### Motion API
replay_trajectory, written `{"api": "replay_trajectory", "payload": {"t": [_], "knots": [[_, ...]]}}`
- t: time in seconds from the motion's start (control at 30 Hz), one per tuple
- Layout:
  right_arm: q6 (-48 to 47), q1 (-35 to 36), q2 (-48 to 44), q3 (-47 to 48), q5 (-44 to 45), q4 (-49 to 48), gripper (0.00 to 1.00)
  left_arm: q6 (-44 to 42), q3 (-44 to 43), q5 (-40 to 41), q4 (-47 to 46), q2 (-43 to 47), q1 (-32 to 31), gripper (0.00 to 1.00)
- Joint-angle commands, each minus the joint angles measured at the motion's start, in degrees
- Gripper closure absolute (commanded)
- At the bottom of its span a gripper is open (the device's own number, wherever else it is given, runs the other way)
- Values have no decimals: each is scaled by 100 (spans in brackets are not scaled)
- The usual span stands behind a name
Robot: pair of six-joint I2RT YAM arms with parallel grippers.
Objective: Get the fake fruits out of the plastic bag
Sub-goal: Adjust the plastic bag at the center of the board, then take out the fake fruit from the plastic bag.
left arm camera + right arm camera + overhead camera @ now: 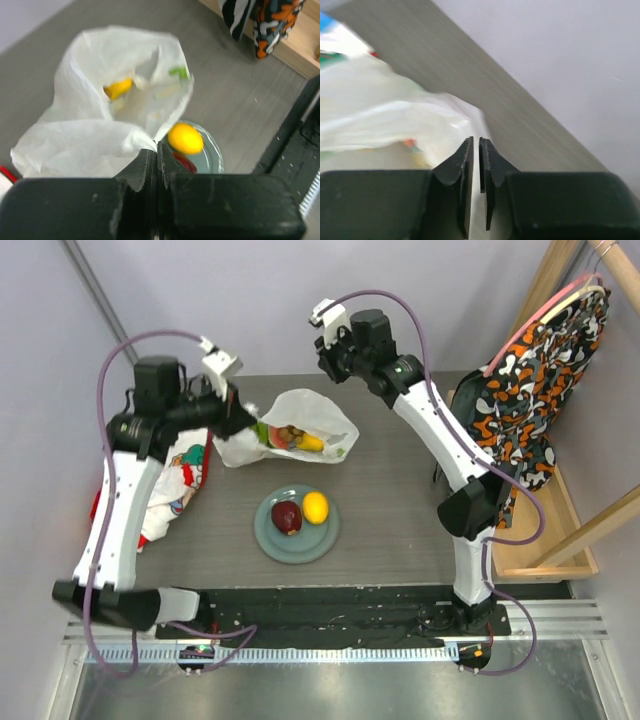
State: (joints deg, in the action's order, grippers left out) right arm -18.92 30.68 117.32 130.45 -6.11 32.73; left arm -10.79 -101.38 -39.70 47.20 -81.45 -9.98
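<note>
The plastic bag (305,425) lies open at the back middle of the table, with yellow, green and brown fake fruits (290,437) showing inside. My left gripper (238,418) is shut on the bag's left edge. In the left wrist view its jaws (157,147) pinch the white film of the bag (95,135), and a yellow piece (118,89) and a green piece (179,72) show inside. A dark red apple (287,518) and a yellow lemon (315,507) lie on the grey plate (270,540). My right gripper (330,348) hangs shut and empty above the bag's far side (395,120).
A white cloth (182,475) with a red and green print lies at the table's left edge under my left arm. An orange, black and white cloth (530,390) hangs on a wooden rack (590,530) at the right. The plate sits in front of the bag.
</note>
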Motion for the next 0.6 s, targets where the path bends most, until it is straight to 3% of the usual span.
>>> {"api": "replay_trajectory", "payload": {"t": [0.0,0.13,0.33,0.57], "knots": [[986,491,-139,-652,-1635,102,85,147,1443,199,-18,1507,75,100],[1136,904,151,-969,-2157,260,92,226,2156,516,228,1974,75,100],[1145,1195,581,-1118,-1868,409,97,156,2474,683,448,2256,119,100],[1128,1204,-93,-1838,-1937,462,99,305,2887,701,237,2344,136,100]]}}
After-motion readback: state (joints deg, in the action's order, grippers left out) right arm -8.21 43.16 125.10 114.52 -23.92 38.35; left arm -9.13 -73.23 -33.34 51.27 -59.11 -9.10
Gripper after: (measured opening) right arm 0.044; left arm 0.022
